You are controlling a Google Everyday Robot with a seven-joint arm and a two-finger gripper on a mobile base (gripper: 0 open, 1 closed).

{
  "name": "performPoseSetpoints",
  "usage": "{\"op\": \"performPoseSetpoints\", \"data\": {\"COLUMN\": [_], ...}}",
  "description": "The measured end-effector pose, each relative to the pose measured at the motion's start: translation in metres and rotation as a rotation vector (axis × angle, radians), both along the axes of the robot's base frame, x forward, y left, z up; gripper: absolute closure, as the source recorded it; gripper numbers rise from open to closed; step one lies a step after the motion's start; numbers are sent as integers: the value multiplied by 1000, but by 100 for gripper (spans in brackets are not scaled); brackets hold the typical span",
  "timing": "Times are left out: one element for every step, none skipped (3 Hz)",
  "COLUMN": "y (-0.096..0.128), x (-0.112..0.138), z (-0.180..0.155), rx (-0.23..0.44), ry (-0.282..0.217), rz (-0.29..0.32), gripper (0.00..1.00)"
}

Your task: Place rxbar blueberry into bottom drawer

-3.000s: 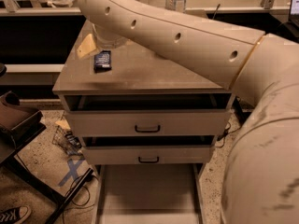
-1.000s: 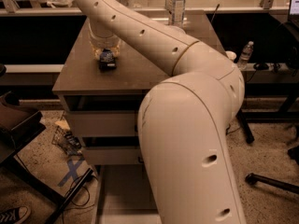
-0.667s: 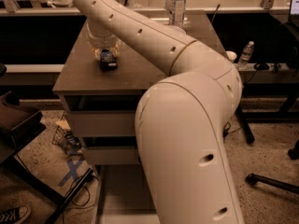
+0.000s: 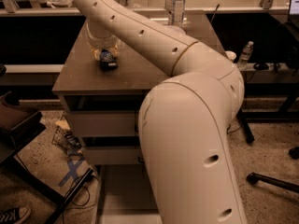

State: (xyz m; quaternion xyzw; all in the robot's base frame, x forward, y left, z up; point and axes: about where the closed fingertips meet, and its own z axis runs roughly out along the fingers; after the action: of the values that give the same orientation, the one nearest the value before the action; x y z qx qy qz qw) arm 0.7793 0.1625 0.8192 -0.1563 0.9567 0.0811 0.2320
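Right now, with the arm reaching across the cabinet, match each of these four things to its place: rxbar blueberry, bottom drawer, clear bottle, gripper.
Things:
1. rxbar blueberry
2. bottom drawer
3. clear bottle
4. gripper

Places:
A. pulled out, low by the floor
B. right over the bar
C. lying on the left part of the cabinet top
D. upright near the far edge of that top

Pairs: 1-C, 2-A, 3-D, 4-B.
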Motion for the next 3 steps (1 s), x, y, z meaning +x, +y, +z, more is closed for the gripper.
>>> {"op": "performPoseSetpoints", "data": {"y": [0, -26, -68], "x": [0, -9, -40], "z": [1, 35, 119], "rx": [0, 49, 107], "ry": [0, -67, -219], "rz": [0, 47, 165], "gripper": [100, 100, 100]}}
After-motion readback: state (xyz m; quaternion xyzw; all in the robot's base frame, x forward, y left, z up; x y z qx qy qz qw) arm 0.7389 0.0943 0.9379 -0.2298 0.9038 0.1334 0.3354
